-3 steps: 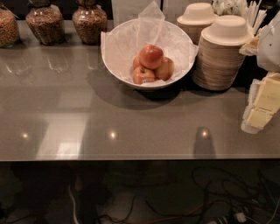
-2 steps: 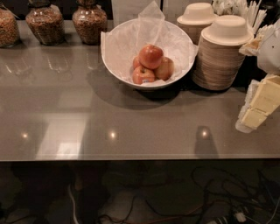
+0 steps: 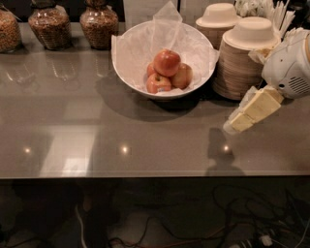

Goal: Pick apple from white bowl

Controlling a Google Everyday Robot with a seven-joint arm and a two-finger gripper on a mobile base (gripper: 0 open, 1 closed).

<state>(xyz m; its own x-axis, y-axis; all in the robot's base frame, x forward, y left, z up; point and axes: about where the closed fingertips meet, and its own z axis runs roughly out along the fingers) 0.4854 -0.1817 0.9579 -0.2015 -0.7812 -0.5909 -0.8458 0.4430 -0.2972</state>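
Observation:
The white bowl stands at the back middle of the grey counter, lined with crinkled white tissue paper. Several red-orange apples lie in it; the top apple rests on the others. My gripper, with cream-coloured fingers on a white arm, comes in from the right edge. It hangs low over the counter, to the right of the bowl and nearer the front, pointing down and left. It holds nothing that I can see.
Two stacks of tan disposable bowls stand right of the white bowl, close behind my arm. Three glass jars of grain line the back left. A holder of utensils is at the back right. The counter's front edge runs across below.
My gripper has moved left along the counter, closer to the white bowl. The bowl and apples have not moved.

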